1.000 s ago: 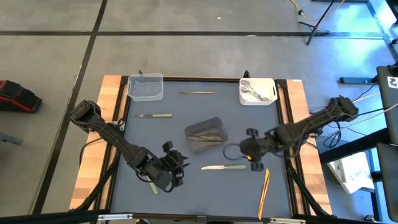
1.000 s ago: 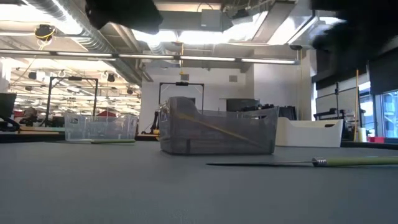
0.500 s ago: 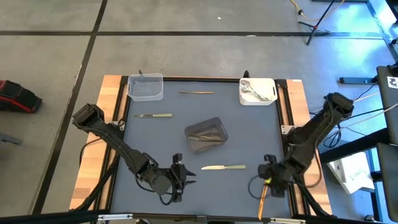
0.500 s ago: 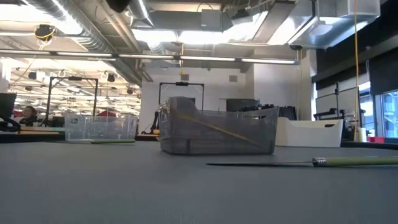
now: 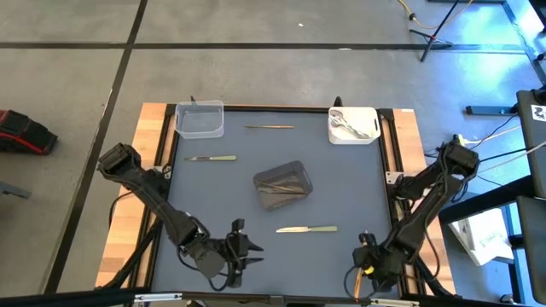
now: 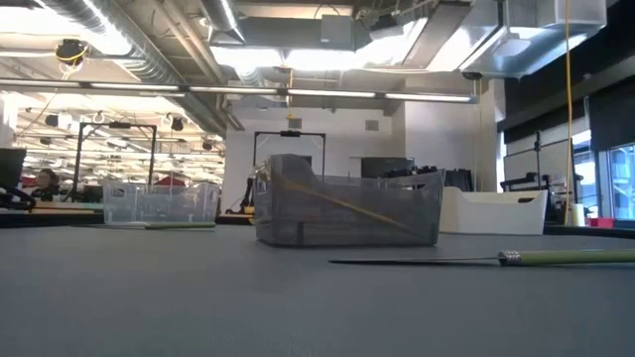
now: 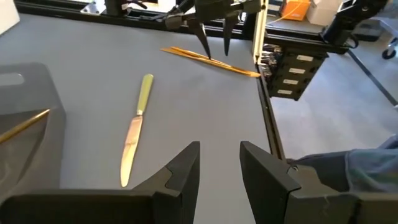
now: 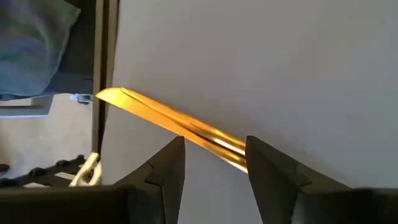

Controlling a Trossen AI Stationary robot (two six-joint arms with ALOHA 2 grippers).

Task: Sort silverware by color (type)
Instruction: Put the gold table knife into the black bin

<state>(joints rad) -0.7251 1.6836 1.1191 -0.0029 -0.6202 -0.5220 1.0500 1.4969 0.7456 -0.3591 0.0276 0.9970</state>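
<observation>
High view: the dark counter (image 5: 213,196) fills the middle of the frame. A clear tub (image 5: 200,119) sits at its upper left, a white tub (image 5: 353,124) holding silver spoons (image 5: 350,125) at its upper right, and a grey tub (image 5: 282,184) with gold pieces near the centre. A thin gold piece (image 5: 269,127) lies along the upper edge between the clear and white tubs. One green-handled knife (image 5: 211,158) lies left of centre, another knife (image 5: 306,228) below the grey tub. The left end effector (image 5: 236,260) is at the lower centre-left with its fingers parted and empty. The right end effector (image 5: 367,258) is at the lower right over the gold utensils there.

Low view: the grey tub (image 6: 347,210) stands centre, a gold piece leaning inside; the knife (image 6: 476,259) lies at the right.

Left wrist view: the left end effector (image 7: 219,168) is open, holding nothing; the knife (image 7: 137,127) lies left of centre, gold utensils (image 7: 208,60) near the top.

Right wrist view: the right end effector (image 8: 214,158) is open, its fingers either side of the gold utensils (image 8: 171,121); whether they touch them I cannot tell.
</observation>
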